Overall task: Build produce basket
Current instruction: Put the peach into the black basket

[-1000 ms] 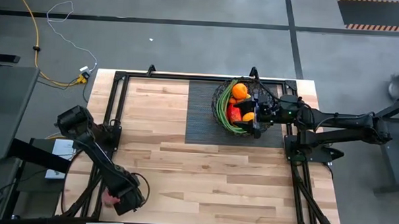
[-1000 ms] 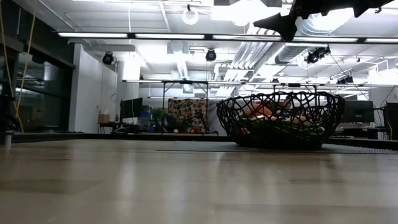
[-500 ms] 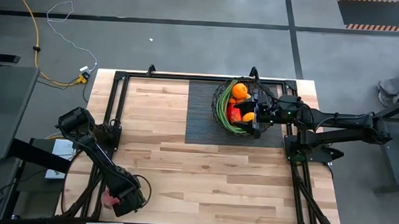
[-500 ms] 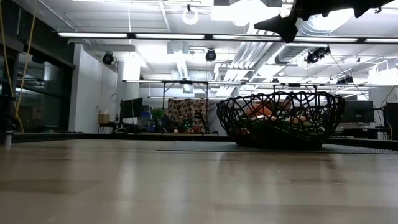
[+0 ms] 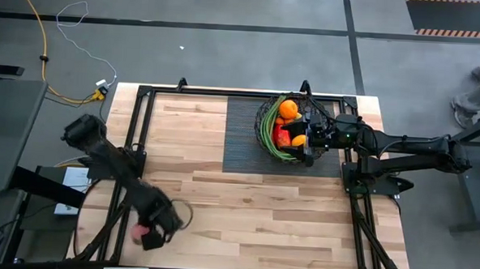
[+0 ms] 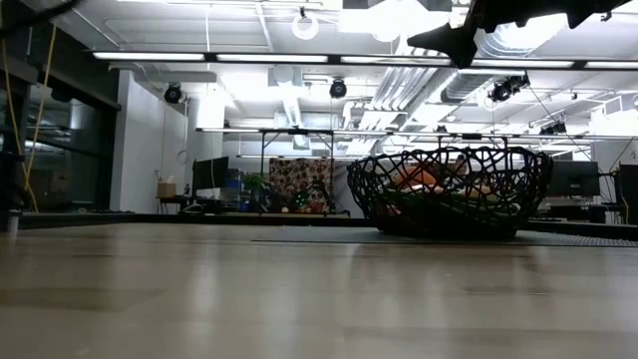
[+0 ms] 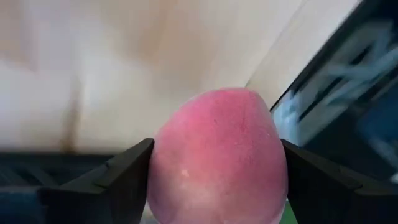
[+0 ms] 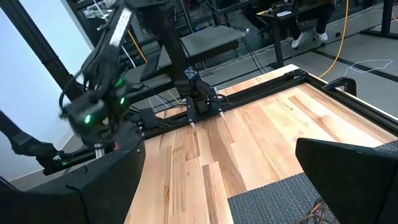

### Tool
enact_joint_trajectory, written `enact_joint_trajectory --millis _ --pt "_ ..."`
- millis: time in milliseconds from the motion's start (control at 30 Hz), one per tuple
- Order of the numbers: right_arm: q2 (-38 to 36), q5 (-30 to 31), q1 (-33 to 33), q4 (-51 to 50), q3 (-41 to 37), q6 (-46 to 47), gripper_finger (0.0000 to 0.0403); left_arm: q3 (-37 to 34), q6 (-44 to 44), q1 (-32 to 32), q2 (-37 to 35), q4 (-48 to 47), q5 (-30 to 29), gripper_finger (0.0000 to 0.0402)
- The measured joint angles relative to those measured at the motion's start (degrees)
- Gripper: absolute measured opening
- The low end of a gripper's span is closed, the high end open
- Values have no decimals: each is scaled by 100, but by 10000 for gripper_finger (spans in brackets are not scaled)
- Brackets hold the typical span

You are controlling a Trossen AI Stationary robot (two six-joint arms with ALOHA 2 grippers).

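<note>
Two arms work at the worktop (image 5: 245, 208): the left end effector (image 5: 148, 233), near the front left corner, is clamped on a pink peach (image 7: 217, 155); the right end effector (image 5: 309, 137) hangs with its fingers apart over the basket (image 5: 266, 123), which sits on a dark mat (image 5: 244, 139) holding oranges (image 5: 288, 109) and green stalks (image 5: 269, 140)
</note>
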Motion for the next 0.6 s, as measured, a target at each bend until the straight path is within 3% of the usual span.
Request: enact_joint_trajectory --millis 167,267,433,600 --pt "0 9 0 0 0 0 399 0 862 1410 -1053 84 -1138 291" --pt "0 49 0 10 0 0 399 0 1473 2345 -1584 673 -1846 291" --pt "-1 52 0 58 0 0 399 2 2519 3524 -2257 2479 -2921 292" --pt "0 77 1 232 0 -1 399 11 3605 4007 -2602 4312 -3690 293"
